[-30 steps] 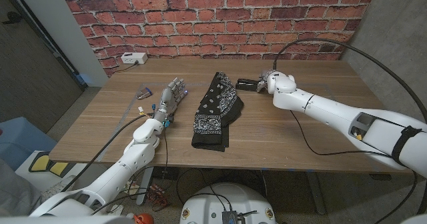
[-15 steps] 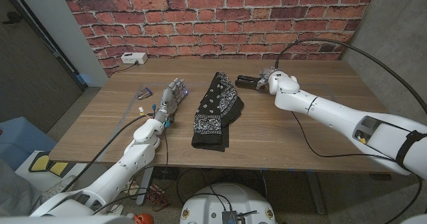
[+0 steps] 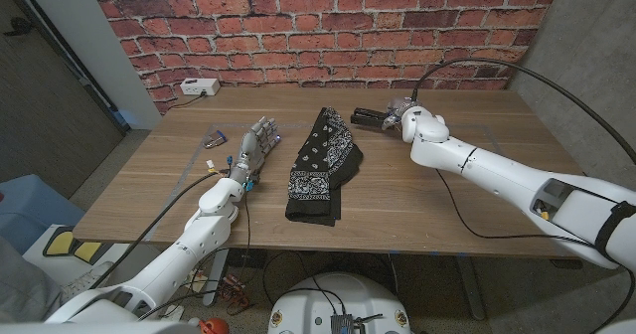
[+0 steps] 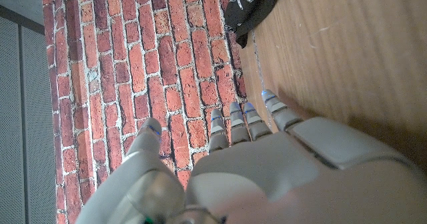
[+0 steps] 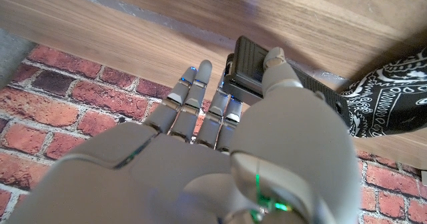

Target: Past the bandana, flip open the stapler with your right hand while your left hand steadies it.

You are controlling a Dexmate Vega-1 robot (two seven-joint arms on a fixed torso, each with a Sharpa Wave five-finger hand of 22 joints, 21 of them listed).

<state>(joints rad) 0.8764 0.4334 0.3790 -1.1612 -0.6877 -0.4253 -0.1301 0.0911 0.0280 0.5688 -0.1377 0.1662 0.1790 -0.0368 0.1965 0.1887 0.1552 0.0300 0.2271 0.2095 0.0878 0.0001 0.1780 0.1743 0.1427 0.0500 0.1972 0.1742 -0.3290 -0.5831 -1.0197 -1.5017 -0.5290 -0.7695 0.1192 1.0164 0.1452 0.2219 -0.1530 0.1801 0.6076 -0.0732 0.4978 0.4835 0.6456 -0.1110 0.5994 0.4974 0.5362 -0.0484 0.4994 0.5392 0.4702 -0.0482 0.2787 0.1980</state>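
A black stapler (image 3: 368, 115) is held a little above the wooden table just past the far end of the black paisley bandana (image 3: 323, 162). My right hand (image 3: 405, 118) is at the stapler's right end. In the right wrist view my right hand (image 5: 220, 151) has its thumb on top of the stapler (image 5: 248, 64) and its fingers against that end, gripping it, with the bandana (image 5: 390, 104) beside it. My left hand (image 3: 256, 143) stands apart to the left of the bandana, fingers spread and holding nothing. In the left wrist view my left hand (image 4: 267, 164) points toward the brick wall, with the bandana (image 4: 250, 4) off to one side.
A white box (image 3: 199, 87) with a cable sits at the table's far left corner. Small loose items (image 3: 214, 138) lie beside my left hand. A brick wall (image 3: 328, 26) closes the back. A black cable (image 3: 467, 71) arcs over the right arm.
My right hand has risen a little, and the stapler has moved with it. The left hand and the bandana have stayed put.
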